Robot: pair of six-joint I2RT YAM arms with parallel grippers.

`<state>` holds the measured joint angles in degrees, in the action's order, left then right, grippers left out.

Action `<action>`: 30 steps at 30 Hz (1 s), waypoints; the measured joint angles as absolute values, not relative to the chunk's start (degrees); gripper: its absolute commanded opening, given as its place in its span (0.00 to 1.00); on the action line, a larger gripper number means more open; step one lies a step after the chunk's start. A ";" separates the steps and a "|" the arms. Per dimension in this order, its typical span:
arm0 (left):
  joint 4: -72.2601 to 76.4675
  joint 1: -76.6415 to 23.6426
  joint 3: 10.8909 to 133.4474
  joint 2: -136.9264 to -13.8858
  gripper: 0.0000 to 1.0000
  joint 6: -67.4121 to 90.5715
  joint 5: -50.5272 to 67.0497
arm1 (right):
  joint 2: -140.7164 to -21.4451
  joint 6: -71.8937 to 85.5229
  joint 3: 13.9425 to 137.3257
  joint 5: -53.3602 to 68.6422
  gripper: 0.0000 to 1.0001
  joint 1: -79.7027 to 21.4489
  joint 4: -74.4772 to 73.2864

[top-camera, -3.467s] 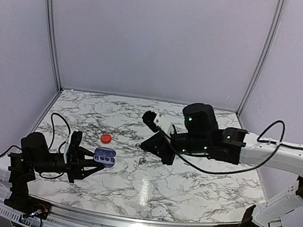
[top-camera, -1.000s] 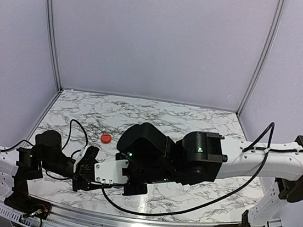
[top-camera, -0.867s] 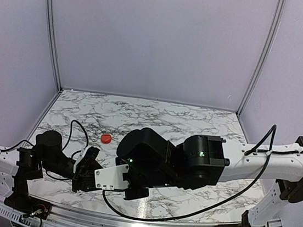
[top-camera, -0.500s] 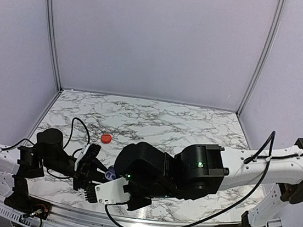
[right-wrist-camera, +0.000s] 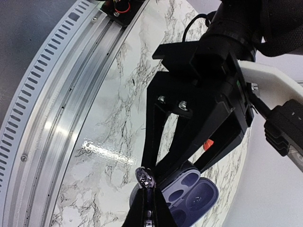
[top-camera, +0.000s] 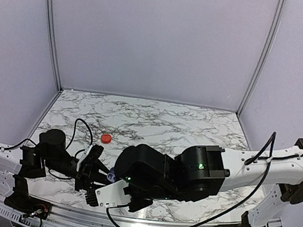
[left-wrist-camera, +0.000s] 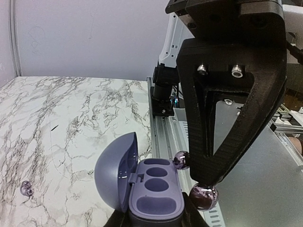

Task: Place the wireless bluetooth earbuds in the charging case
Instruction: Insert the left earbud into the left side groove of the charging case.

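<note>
Purple case (left-wrist-camera: 156, 201) sits open in the L claw (top-camera: 98, 174), whose fingers are clamped on its sides. It seems lifted off the marble surface (left-wrist-camera: 71, 118), w/ the lid (left-wrist-camera: 113, 175) tipped back on the left in the L wrist view. Both sockets (left-wrist-camera: 156, 184) are bare, so no bud is seated yet; by my read the task is at the first insertion, 0 of 2 done. R claw (right-wrist-camera: 147, 195) has its fingers pinched together on a glossy silvery bud (right-wrist-camera: 144, 176) at the very tips. That bud hangs just beside the case body on the side away from the lid, near the sockets but not over them, and not touching as far as I can tell. L wrist view also shows a 2nd shiny knob (left-wrist-camera: 181, 160) next to the R finger's edge; can't tell if it's part of the same bud or sth else. Another bud (left-wrist-camera: 26, 189) lies on the surface, well apart from the case, so that one is left to fetch. Small red item (top-camera: 106, 138) rests on the surface farther back; too small to say what it is. Left to do, prob.: shift the held bud over a socket, lower it, let go, then pick up the other bud and seat it too.
</note>
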<state>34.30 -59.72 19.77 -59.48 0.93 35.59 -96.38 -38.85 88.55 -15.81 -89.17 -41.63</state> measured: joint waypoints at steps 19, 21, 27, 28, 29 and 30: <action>34.41 -60.97 20.32 -60.49 0.00 1.76 40.40 | -90.87 -41.21 88.55 -19.16 0.01 -88.84 -41.65; 34.44 -60.97 20.82 -60.86 0.00 2.11 40.64 | -90.91 -41.52 88.55 -19.03 0.01 -88.95 -41.67; 34.48 -60.97 21.76 -62.13 0.00 2.44 41.15 | -92.01 -42.00 88.55 -18.44 0.01 -89.54 -41.67; 34.48 -60.97 21.76 -62.24 0.00 2.44 41.21 | -92.36 -42.04 88.55 -18.35 0.01 -89.58 -41.67; 34.46 -60.97 21.76 -62.26 0.00 2.44 41.34 | -92.60 -42.09 88.55 -18.33 0.01 -89.62 -41.67; 34.46 -60.97 21.78 -62.26 0.00 2.44 41.47 | -92.86 -42.09 88.55 -18.31 0.01 -89.62 -41.69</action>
